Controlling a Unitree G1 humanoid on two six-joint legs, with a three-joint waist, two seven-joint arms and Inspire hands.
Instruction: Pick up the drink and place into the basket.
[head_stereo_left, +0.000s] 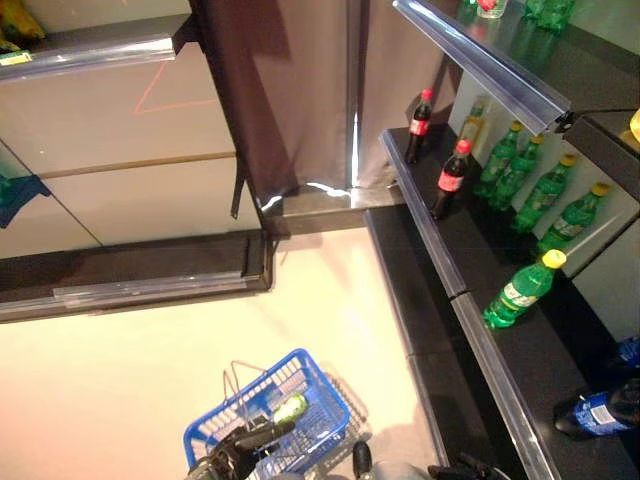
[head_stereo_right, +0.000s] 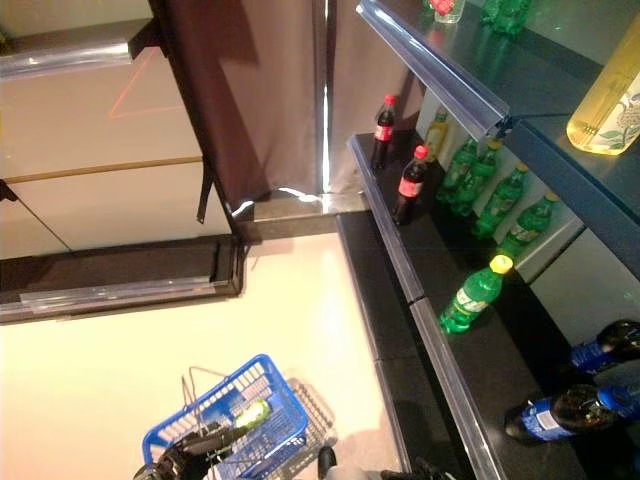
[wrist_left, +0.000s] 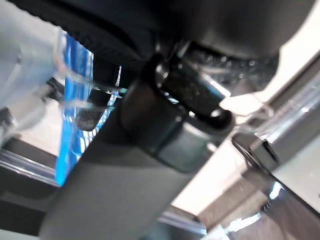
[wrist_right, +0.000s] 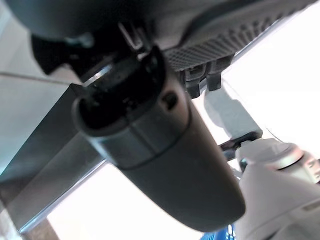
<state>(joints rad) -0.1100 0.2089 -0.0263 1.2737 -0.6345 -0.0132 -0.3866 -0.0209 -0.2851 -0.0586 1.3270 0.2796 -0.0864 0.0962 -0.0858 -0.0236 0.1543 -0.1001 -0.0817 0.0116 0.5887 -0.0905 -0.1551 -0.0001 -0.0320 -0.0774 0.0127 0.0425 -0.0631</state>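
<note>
The blue basket (head_stereo_left: 300, 420) hangs low in front of me, above the pale floor. A green drink (head_stereo_left: 291, 407) with a pale label lies inside it. My left hand (head_stereo_left: 232, 458) is shut on the basket's thin wire handles (head_stereo_left: 240, 378). In the left wrist view the blue basket (wrist_left: 75, 90) shows past the hand's dark thumb (wrist_left: 165, 135). My right hand (wrist_right: 165, 165) shows in the right wrist view with its thumb straight and nothing in it.
A dark shelf unit (head_stereo_left: 520, 370) runs along the right. It carries cola bottles (head_stereo_left: 451, 180), green bottles (head_stereo_left: 545, 190), one green bottle (head_stereo_left: 523, 290) near the front edge, and blue drinks (head_stereo_left: 600, 410). A dark curtain (head_stereo_left: 290, 90) and a low ledge (head_stereo_left: 130, 275) stand ahead.
</note>
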